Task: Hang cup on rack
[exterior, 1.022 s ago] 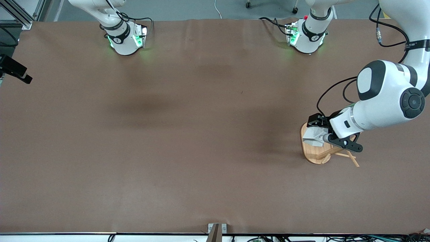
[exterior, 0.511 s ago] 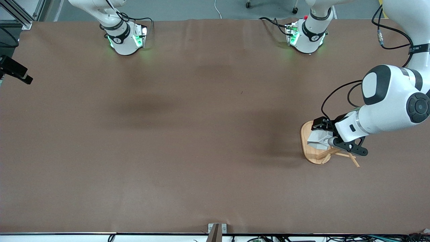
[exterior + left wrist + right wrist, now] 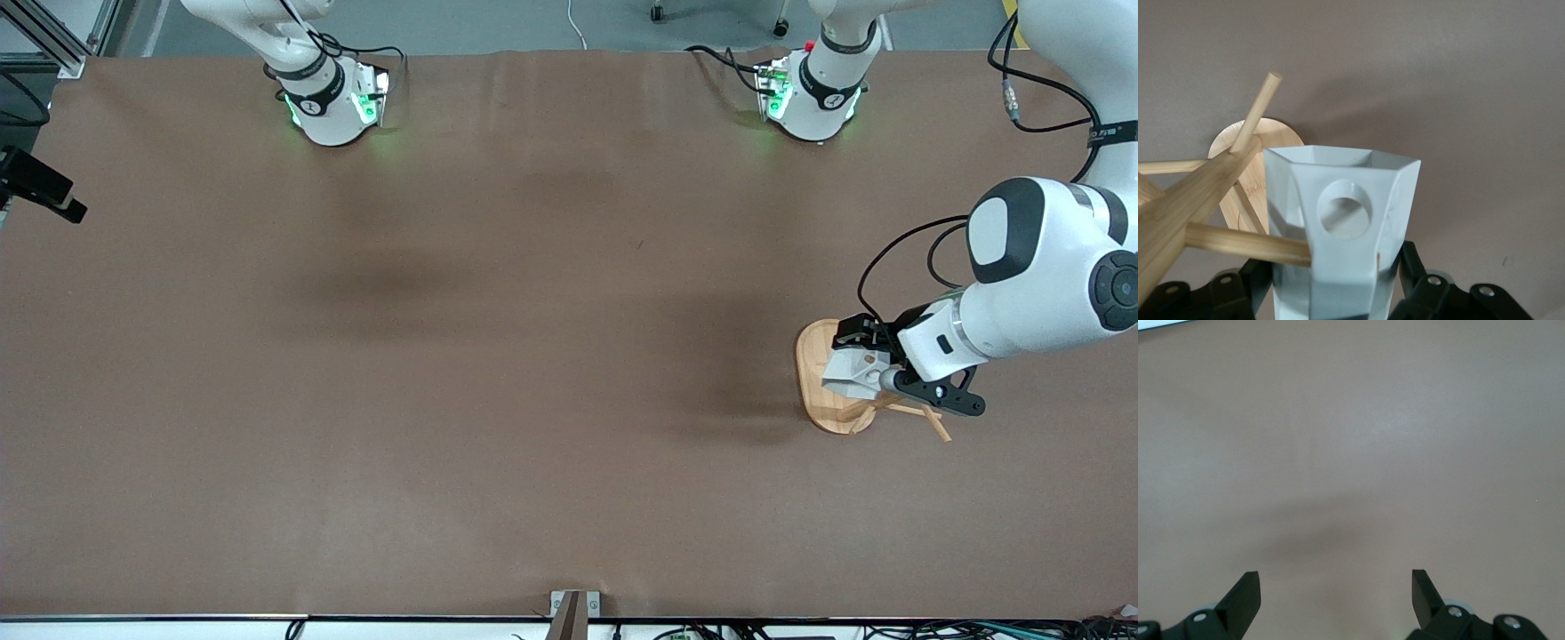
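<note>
My left gripper is shut on the cup, a white faceted cup, and holds it over the rack's oval bamboo base. In the left wrist view the cup fills the space between the black fingers, its tab with the round hole facing the camera. One peg of the rack runs behind the tab and shows again on its far side. Another peg points away over the base. My right gripper hangs open over bare table, holding nothing.
Brown table cover spreads around the rack, which stands toward the left arm's end. Rack pegs stick out toward the front camera. Both arm bases stand along the table's back edge. My black right gripper hangs at the right arm's end.
My left gripper has carried the cup a little toward the left arm's end of the table, closer to the rack's post and pegs. The right arm has not moved.
</note>
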You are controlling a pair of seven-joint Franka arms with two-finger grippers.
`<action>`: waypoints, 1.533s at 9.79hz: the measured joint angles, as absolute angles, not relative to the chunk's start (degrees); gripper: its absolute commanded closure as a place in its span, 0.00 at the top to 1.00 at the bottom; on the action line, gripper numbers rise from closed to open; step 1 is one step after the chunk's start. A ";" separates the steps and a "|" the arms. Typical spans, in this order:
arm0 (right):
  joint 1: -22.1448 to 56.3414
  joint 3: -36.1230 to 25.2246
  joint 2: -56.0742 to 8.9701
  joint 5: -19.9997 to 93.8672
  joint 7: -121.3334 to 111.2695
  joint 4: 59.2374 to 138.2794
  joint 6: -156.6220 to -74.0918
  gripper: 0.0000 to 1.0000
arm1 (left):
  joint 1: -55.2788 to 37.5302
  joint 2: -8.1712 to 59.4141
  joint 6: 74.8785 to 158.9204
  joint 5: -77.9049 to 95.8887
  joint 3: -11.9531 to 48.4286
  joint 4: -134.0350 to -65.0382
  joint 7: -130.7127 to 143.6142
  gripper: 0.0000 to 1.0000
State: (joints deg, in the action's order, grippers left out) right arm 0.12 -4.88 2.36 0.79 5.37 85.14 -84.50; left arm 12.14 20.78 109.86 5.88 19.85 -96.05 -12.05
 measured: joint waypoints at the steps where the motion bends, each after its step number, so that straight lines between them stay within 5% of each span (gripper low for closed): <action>1: 0.12 -4.88 2.36 0.79 5.37 85.14 -84.50 1.00 | 12.27 20.95 109.86 5.88 19.81 -96.05 -12.05 1.00; 6: 0.12 -4.88 2.35 0.79 5.37 85.14 -84.51 1.00 | 13.13 20.73 109.71 5.89 19.83 -92.82 -10.68 1.00; 10: 0.12 -4.89 2.32 0.79 5.37 85.13 -84.50 1.00 | 9.35 13.42 104.15 5.40 18.49 -90.97 0.02 1.00; 15: 0.12 -4.85 2.07 0.79 5.85 85.18 -84.13 1.00 | 1.11 0.53 96.28 4.24 6.25 -90.68 -1.76 1.00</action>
